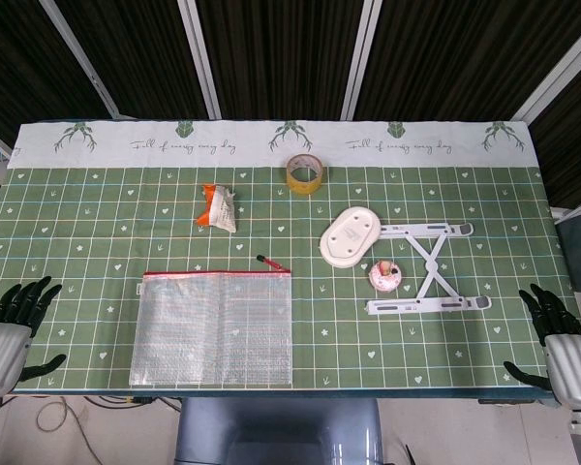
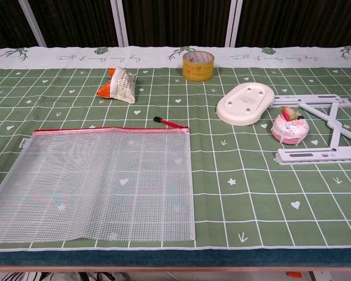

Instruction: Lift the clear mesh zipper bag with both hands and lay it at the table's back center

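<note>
**Mesh bag flat at the front edge, both hands still clear of it**

Mesh zipper bag (image 1: 213, 327) lies flat at the table's front left, its red zipper edge facing the back and its near edge almost on the table lip. That flatness is the likely trouble: fingers may skid over it or push it off the front instead of getting under. Being limp, it would probably sag or fold if the two hands rise unevenly.

Left hand (image 1: 17, 312) and right hand (image 1: 554, 325) hover off the two front corners, fingers apart, holding nothing, both well away from the bag.

On the way back sit a snack packet (image 1: 219, 207) and a tape roll (image 1: 305, 173), which is at back center, so a dragged bag could knock either. Right of the bag stand a white oval dish (image 1: 351, 235), a small donut toy (image 1: 384, 276) and a folding stand (image 1: 436, 266). Open cloth lies between the packet and the tape.
</note>
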